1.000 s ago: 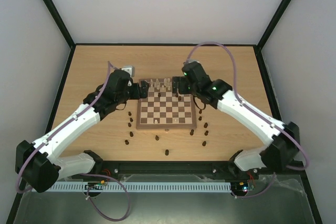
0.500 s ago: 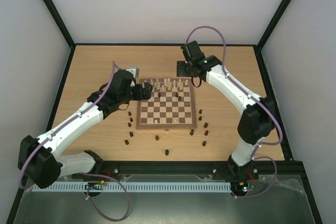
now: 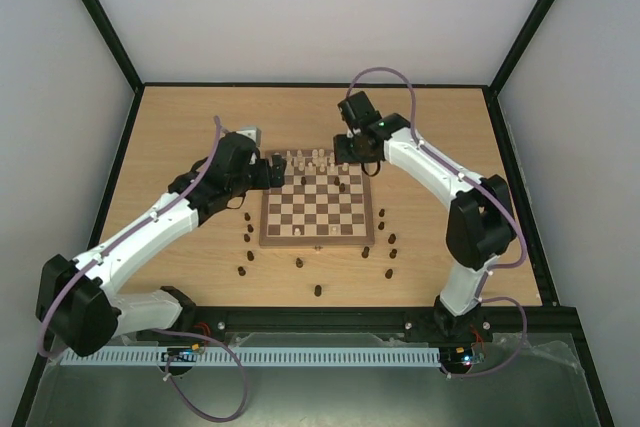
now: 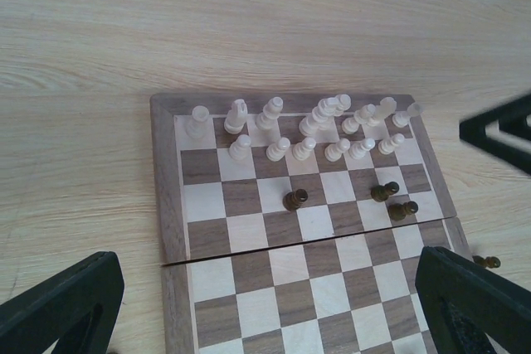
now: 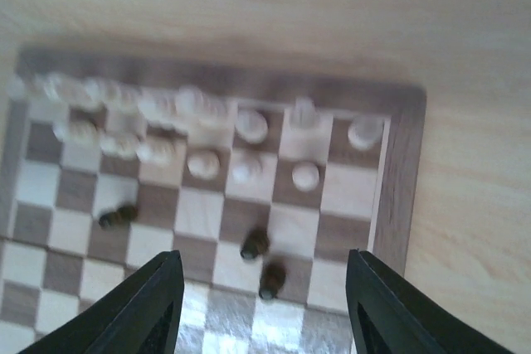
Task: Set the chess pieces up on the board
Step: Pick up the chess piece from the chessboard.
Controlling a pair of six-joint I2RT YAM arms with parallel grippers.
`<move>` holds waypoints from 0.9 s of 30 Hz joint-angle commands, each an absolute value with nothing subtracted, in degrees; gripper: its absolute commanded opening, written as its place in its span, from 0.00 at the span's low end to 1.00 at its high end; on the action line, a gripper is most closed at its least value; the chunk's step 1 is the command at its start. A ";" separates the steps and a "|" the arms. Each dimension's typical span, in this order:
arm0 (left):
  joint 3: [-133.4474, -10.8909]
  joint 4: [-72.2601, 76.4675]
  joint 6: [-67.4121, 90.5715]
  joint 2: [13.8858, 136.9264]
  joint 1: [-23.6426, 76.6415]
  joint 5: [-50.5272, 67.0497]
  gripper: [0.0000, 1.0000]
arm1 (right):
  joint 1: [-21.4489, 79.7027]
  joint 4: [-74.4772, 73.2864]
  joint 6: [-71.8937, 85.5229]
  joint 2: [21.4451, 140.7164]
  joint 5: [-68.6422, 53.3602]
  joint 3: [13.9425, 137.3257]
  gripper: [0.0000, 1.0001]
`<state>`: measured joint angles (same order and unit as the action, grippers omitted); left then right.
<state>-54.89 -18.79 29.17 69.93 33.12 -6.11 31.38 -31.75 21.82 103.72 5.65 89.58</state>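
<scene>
The board [image 3: 264, 219] lies mid-table. Cream chess pieces [image 3: 310, 159] fill its two far rows, also seen in the left wrist view [image 4: 305, 147] and blurred in the right wrist view [image 5: 203, 163]. Three dark pieces stand on squares near them [image 4: 294, 199] [image 4: 384, 192] [image 5: 254, 244]. Several more dark pieces lie on the table by the board's left [image 3: 247, 237], front [image 3: 318, 291] and right [image 3: 388, 247]. My left gripper [image 3: 278, 172] [image 4: 270, 312] hangs open and empty over the board's far left. My right gripper [image 3: 352, 152] [image 5: 264, 312] hangs open and empty over the far right corner.
The board's brown border shows in both wrist views [image 4: 164, 205] [image 5: 398, 180]. Bare wooden table [image 3: 440, 137] surrounds the board, with black enclosure rails [image 3: 120, 177] along its edges. One dark piece [image 4: 487, 262] lies just off the board's right side.
My right arm has folded back and upward, its gripper shifting from over the board's far right squares to just above the far right corner. My left gripper has barely moved.
</scene>
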 commanded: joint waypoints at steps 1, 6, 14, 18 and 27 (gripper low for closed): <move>-55.74 -19.30 29.35 71.49 33.27 -6.88 1.00 | 33.60 -32.71 22.38 99.24 6.05 82.60 0.55; -55.70 -18.29 29.43 72.68 33.30 -6.19 0.99 | 35.92 -31.86 22.42 97.75 7.23 77.15 0.53; -54.80 -18.40 30.18 71.98 33.31 -7.69 0.99 | 37.26 -30.42 21.94 94.13 6.30 71.31 0.49; -54.84 -18.98 30.64 71.92 33.60 -7.66 1.00 | 40.52 -30.02 22.63 91.59 5.43 68.47 0.52; -55.11 -19.66 31.18 71.48 33.66 -8.01 0.99 | 47.33 -32.17 24.97 88.22 6.06 62.78 0.53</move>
